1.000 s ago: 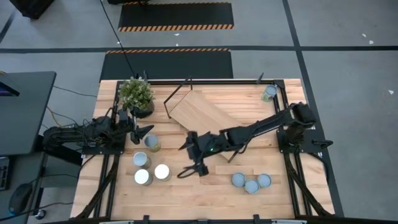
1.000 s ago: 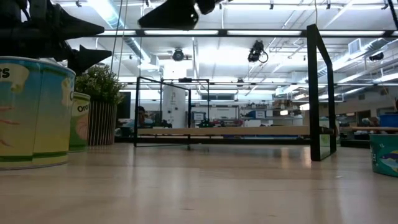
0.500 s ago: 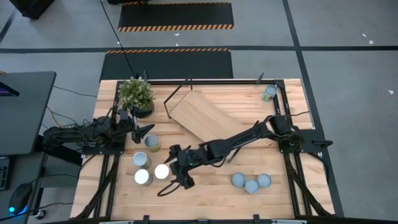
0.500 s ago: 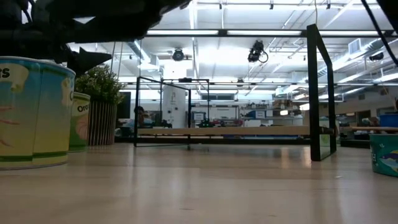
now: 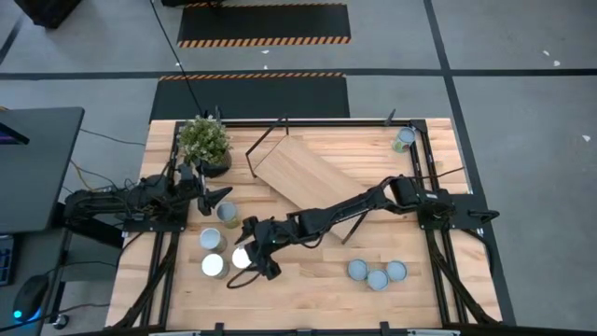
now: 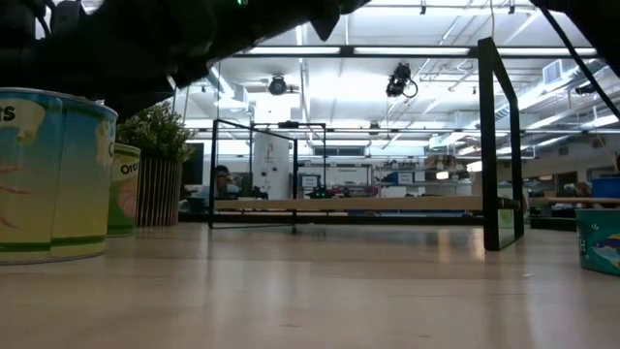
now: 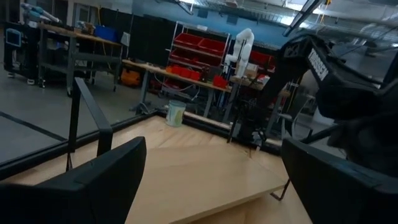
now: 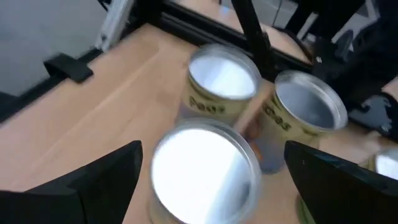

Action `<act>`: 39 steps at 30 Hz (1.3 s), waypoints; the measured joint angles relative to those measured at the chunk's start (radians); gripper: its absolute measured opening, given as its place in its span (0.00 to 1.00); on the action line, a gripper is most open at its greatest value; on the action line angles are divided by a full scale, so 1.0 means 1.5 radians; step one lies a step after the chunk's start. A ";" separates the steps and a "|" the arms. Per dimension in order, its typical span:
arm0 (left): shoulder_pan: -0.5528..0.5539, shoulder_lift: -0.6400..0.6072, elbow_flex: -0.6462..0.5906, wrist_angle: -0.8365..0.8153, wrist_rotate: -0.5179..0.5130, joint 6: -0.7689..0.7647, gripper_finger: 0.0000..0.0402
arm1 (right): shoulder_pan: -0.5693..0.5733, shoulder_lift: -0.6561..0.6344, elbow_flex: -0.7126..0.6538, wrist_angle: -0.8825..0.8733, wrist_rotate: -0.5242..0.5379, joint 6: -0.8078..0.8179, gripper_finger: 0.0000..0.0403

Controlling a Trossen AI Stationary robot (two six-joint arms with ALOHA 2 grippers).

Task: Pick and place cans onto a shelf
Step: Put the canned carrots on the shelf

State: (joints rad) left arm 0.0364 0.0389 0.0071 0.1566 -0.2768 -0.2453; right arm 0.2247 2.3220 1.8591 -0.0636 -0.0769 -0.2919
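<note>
Since the earlier frame, the right gripper (image 5: 250, 264) has swung farther left across the table (image 5: 308, 289), fingers spread wide, holding nothing, above the nearest can (image 8: 200, 167) in the left cluster. Left gripper (image 5: 211, 201) waits open, empty, beside the plant (image 5: 203, 140). Shelf (image 5: 312, 182) lies mid-table. Good practice: centre both fingers around the rim before descending, clear of neighbouring cans (image 8: 222, 84).

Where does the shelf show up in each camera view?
High view: the shelf lies askew near the table's middle.
Low view: a level board in the mid-distance, at centre.
Left wrist view: the pale board across the lower middle.
Right wrist view: not in it; only cans show.
Shared landmark: the lone can at the table's corner beyond the shelf, seen also in the left wrist view.
</note>
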 joint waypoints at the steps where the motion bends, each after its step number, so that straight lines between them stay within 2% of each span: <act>1: 0.000 0.000 0.000 0.000 0.000 0.000 0.94 | -0.005 0.001 0.000 -0.001 -0.005 0.000 0.99; 6: 0.000 0.000 0.000 -0.004 0.000 0.001 0.94 | -0.027 0.014 -0.001 0.013 -0.075 0.045 0.99; 10: 0.000 0.000 0.000 -0.004 0.000 0.001 0.94 | -0.030 0.030 0.002 0.032 -0.099 0.050 0.99; 28: 0.000 0.000 0.000 -0.006 0.012 -0.007 0.94 | -0.033 0.031 -0.002 0.014 -0.060 0.021 0.99; 33: -0.001 0.000 0.000 -0.013 0.033 -0.003 0.94 | -0.025 0.031 0.014 0.006 0.007 0.070 0.99; 39: 0.000 0.000 0.003 -0.024 0.024 -0.003 0.94 | 0.026 0.030 0.026 -0.002 0.154 0.112 0.99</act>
State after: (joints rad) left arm 0.0360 0.0387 0.0113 0.1208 -0.2401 -0.2500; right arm 0.2641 2.3672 1.8981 -0.0660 0.1538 -0.1244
